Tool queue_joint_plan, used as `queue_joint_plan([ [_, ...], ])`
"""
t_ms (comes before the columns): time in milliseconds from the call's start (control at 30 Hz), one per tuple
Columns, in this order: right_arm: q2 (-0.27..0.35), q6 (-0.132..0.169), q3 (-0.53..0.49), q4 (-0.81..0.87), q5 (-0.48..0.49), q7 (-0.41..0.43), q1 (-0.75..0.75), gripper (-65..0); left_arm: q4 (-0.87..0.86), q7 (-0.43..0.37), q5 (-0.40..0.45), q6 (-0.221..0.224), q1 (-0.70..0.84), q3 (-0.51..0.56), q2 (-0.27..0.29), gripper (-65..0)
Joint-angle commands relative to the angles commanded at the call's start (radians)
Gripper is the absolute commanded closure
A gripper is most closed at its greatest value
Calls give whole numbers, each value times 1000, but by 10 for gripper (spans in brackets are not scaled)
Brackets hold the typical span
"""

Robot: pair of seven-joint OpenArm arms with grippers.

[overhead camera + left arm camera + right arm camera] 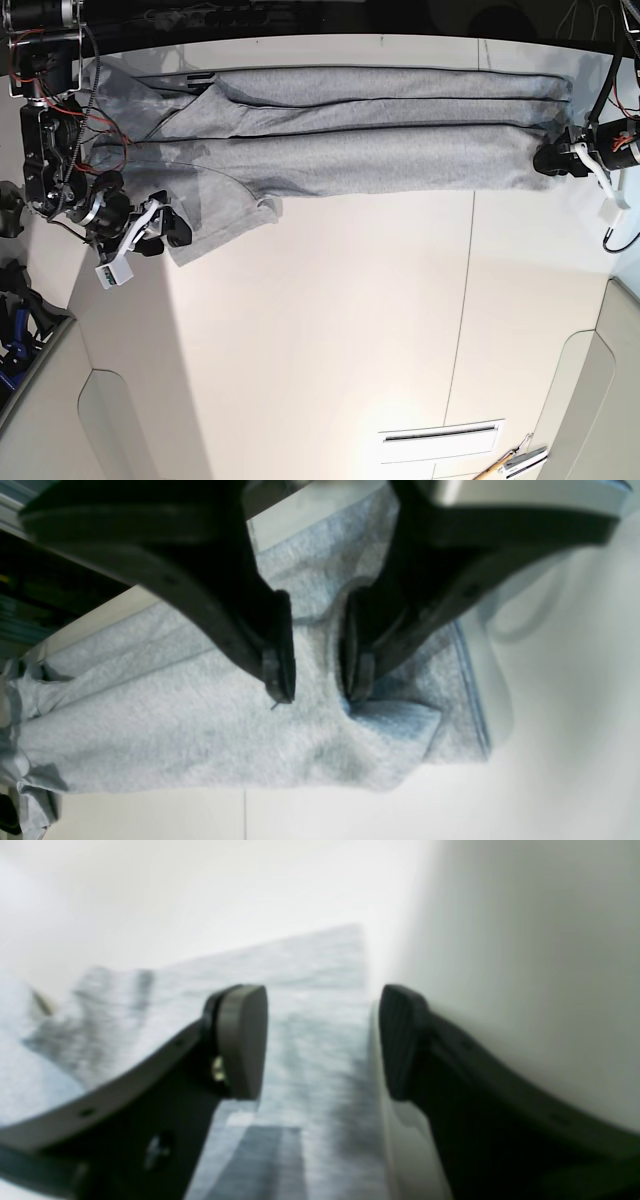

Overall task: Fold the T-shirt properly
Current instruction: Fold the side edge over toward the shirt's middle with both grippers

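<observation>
1. Near edge of the white desk (330,330), about 5 o'clock in the base view: a small tool with a wooden-looking handle (510,464), just beside a slot in the surface (440,435).
2. Right hand (172,226), at 9 o'clock in the base view: sits at the T-shirt's sleeve corner. The right wrist view shows its fingers (240,1040) spread apart, with grey cloth lying beneath the gap and nothing clamped. That view is blurred.
3. Left hand (548,160), at 3 o'clock in the base view: at the shirt's other end. In the left wrist view the jaws stand narrowly apart, with a raised ridge of cloth between the pads (280,650). Cannot tell whether they pinch it.
4. T-shirt (350,140), grey, toward 12 o'clock: folded into a long band across the far half of the desk, stretching between both hands, plain side up.
</observation>
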Motion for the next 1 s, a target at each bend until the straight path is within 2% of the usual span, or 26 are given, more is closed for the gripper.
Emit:
queue_joint_plan([
  [133,-1,6,-8,20,4,-15,-5,-342,0,0,3,0,0,0,0,-201],
  [200,-2,6,-8,56,6,-48,-9,-309,0,0,3,0,0,0,0,-201],
  [267,-7,5,-8,97,26,-90,-8,-237,0,-2,2,0,0,0,0,-201],
  [333,-12,5,-8,131,47,-115,-8,-139,0,-2,2,0,0,0,0,-201],
  [400,-15,5,-8,141,49,-114,-7,-27,0,-2,3,0,0,0,0,-201],
  [433,-15,5,-8,141,49,-114,-8,0,0,-2,3,0,0,0,0,-201],
  [600,-15,2,-3,146,73,-124,-9,0,0,-9,6,0,0,0,0,-201],
  [700,-14,2,30,194,146,-212,-17,0,0,-8,7,0,0,0,0,-201],
  [767,-14,2,78,279,181,-252,-58,0,0,-8,15,0,0,0,0,-201],
  [1000,-14,2,318,637,214,-310,-312,0,0,-7,37,0,3,0,0,-201],
])
